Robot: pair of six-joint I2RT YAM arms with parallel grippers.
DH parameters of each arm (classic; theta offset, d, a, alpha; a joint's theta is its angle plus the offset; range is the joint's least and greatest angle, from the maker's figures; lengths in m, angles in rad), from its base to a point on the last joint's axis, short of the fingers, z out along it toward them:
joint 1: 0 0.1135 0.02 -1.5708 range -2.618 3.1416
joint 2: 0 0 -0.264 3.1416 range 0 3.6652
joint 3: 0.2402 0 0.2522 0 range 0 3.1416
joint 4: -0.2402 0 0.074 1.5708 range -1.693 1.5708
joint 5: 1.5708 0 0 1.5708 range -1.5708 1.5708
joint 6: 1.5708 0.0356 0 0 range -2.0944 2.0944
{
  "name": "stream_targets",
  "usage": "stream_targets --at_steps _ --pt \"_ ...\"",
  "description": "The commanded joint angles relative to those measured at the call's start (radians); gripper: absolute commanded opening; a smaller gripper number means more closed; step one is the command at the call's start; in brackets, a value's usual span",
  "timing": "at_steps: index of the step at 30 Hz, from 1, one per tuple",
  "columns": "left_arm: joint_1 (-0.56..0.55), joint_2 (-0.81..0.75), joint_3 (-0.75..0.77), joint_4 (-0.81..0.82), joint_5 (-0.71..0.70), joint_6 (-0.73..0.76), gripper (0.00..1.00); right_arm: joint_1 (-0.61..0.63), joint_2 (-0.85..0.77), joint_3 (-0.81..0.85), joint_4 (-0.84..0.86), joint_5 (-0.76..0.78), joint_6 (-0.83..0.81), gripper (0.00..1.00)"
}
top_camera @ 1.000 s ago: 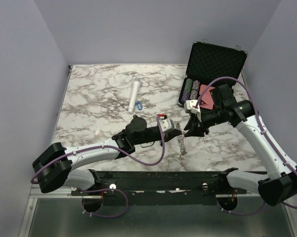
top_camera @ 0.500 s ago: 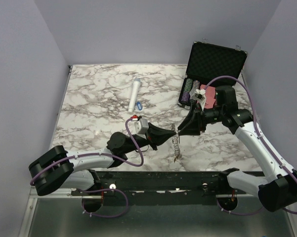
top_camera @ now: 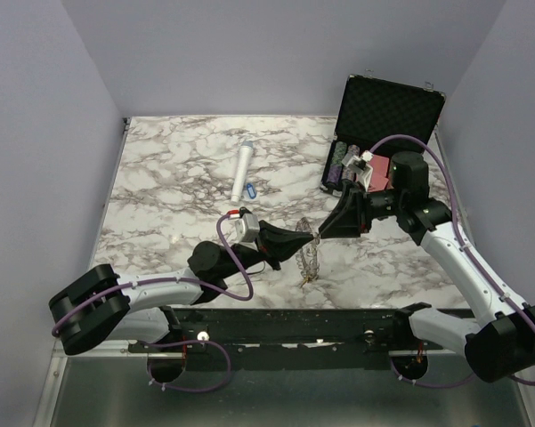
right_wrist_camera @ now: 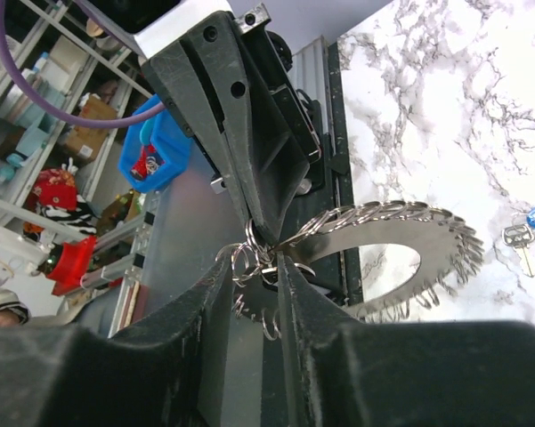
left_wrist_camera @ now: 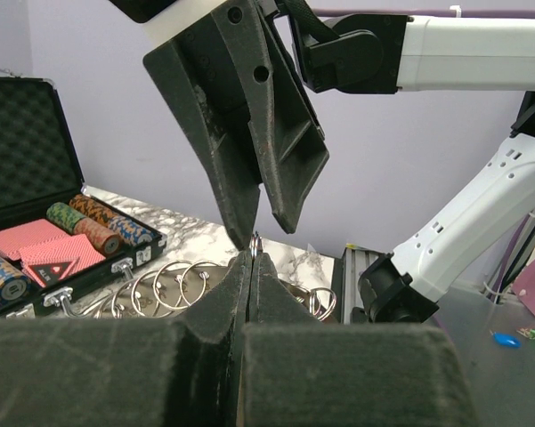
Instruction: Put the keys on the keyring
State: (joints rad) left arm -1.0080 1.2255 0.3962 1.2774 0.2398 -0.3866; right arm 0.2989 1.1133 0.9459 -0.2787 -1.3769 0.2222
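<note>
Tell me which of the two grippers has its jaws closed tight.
The left gripper: its two fingers are pressed together with no gap, clamped on the rim of the keyring. The right gripper differs in that its jaws stand apart.

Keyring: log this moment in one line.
left gripper: shut on keyring | right gripper: jaws apart at its small rings | blue-tagged key: on table

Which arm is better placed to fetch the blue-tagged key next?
Right, probably. The left end effector is shut on the keyring, holding it up; the right end effector is open at its small rings and looks free to reach the blue-tagged key.
</note>
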Motion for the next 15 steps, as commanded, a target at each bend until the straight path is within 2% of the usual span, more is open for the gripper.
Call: stream_targets --at_steps 1,5,9,12,15 --pt "0.005 -0.031 0.003 0.063 -0.025 -0.014 0.00 -0.007 -0.021 -0.022 0.065 -0.050 0.057 0.32" --pt "0.003 -0.031 0.009 0.062 -0.023 -0.018 0.00 -0.007 -0.026 -0.048 0.120 -0.036 0.101 0.27" --pt "0.005 -0.031 0.010 0.065 -0.025 -0.023 0.00 -0.007 -0.029 -0.062 0.165 -0.019 0.141 0.15" --pt "0.005 -0.029 0.010 0.072 -0.027 -0.026 0.00 -0.007 -0.026 -0.070 0.196 -0.010 0.178 0.02" --pt "0.003 -0.024 0.003 0.109 -0.034 -0.031 0.00 -0.007 -0.024 -0.082 0.200 -0.004 0.189 0.00"
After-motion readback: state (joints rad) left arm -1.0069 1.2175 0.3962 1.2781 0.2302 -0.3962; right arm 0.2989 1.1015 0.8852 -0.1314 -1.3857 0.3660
